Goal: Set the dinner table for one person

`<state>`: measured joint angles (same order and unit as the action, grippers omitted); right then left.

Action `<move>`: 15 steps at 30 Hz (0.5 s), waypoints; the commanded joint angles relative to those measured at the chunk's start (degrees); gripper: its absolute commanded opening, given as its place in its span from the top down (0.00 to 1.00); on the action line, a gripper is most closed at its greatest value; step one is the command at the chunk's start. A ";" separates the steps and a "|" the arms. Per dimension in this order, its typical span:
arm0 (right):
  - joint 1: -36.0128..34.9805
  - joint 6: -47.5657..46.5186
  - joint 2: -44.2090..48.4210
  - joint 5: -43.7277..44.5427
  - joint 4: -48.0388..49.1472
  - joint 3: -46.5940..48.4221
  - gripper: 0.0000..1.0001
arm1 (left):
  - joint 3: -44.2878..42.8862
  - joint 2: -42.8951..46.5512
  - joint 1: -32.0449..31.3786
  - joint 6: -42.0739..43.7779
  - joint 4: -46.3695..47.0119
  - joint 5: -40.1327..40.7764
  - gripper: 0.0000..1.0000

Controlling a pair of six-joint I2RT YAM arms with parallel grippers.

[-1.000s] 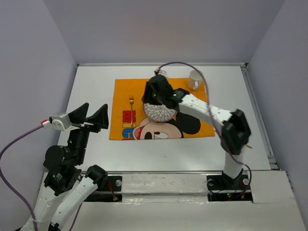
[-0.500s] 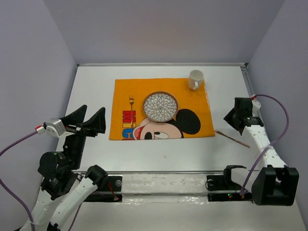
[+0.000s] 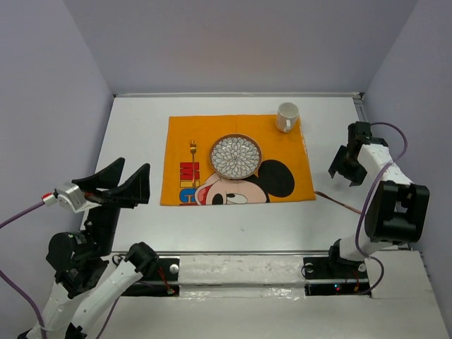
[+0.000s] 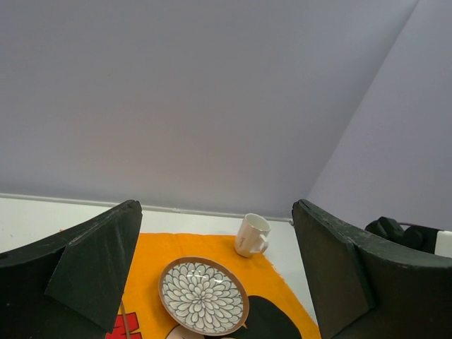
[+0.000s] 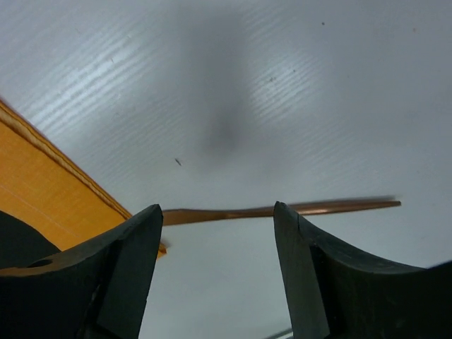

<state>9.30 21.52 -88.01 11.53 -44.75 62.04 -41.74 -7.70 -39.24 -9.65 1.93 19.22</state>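
Observation:
On the white dinner table lies an orange Mickey Mouse placemat. On the mat are a flower-patterned plate, a gold fork to its left and a white mug at the back right corner. A thin copper-coloured utensil rests on the bare table just right of the mat. My right gripper hovers open over that spot; in the right wrist view the utensil lies flat beyond the open right gripper. My left gripper hangs open and empty, raised at the near left.
The left wrist view looks across the plate and mug toward the back wall. A raised rail runs along the table's right edge beside my right arm. Grey walls close in the table on three sides.
My right arm swung from over the plate to the table's right side, leaving the plate on the mat, and its jaws stand wider. My left gripper drifted slightly toward the near left.

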 commanded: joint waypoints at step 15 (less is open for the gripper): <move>-1.21 -5.70 -12.89 -10.57 -18.27 7.84 0.25 | -0.63 3.40 -6.37 1.65 2.55 3.72 0.01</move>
<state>8.58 16.67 -102.10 5.08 -60.23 70.39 -41.74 -5.37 -44.84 -9.21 1.96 21.61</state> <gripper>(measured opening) 0.770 0.989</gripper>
